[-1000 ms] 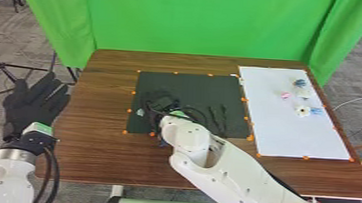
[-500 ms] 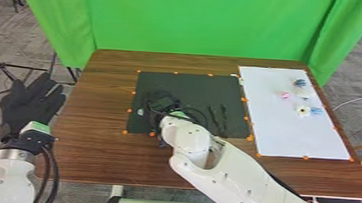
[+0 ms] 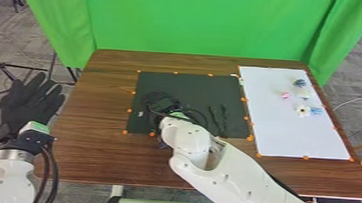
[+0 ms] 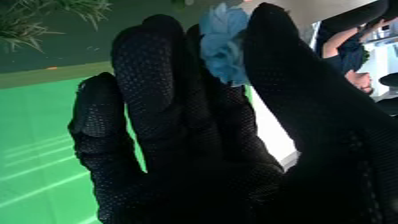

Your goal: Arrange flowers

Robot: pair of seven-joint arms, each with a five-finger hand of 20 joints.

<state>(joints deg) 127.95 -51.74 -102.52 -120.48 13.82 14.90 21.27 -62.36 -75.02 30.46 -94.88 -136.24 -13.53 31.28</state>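
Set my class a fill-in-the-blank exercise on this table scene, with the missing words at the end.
In the wrist view, the right hand holds a flower coloured ____.
The sheet under the pink flower is coloured ____.
In the head view, the left hand is beyond the table's ____ edge.
The curtain behind the table is ____.
Missing words: blue; white; left; green
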